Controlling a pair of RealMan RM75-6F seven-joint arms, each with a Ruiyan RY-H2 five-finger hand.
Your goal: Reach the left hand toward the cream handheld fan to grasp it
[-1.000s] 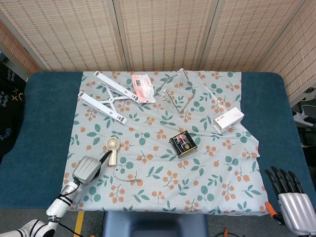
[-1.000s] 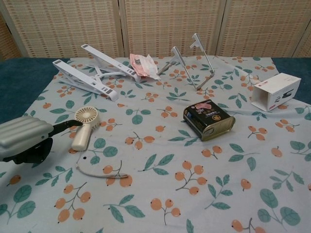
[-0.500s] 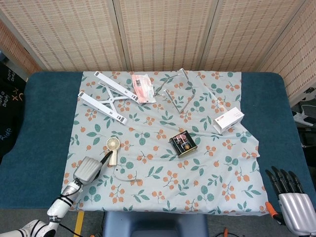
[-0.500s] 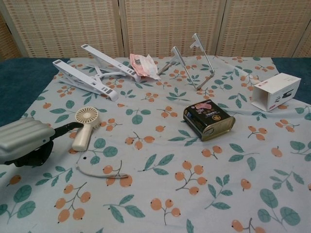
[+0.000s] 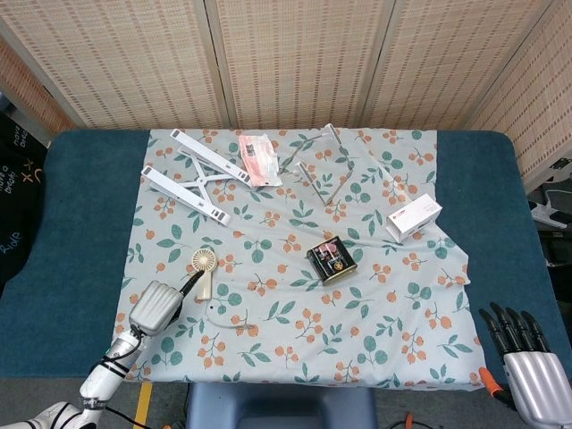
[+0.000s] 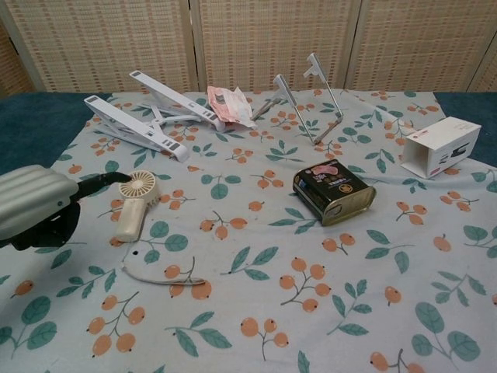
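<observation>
The cream handheld fan (image 5: 203, 272) (image 6: 134, 203) lies flat on the flowered cloth, round head away from me, handle toward me. A thin white cord (image 6: 159, 277) curls on the cloth just in front of it. My left hand (image 5: 157, 306) (image 6: 40, 206) hovers to the left of the fan, holding nothing. One dark finger (image 6: 105, 181) stretches out to the fan's head; whether it touches cannot be told. My right hand (image 5: 527, 362) rests off the table's near right corner with its fingers apart, seen in the head view only.
A dark tin (image 6: 334, 189) sits mid-cloth. A white laptop stand (image 6: 144, 113), a pink packet (image 6: 228, 105) and a wire stand (image 6: 304, 97) line the far side. A white box (image 6: 441, 146) lies at the right.
My left hand has risen slightly and edged toward the fan, its outstretched finger now level with the fan's head. The fan and my right hand have not moved.
</observation>
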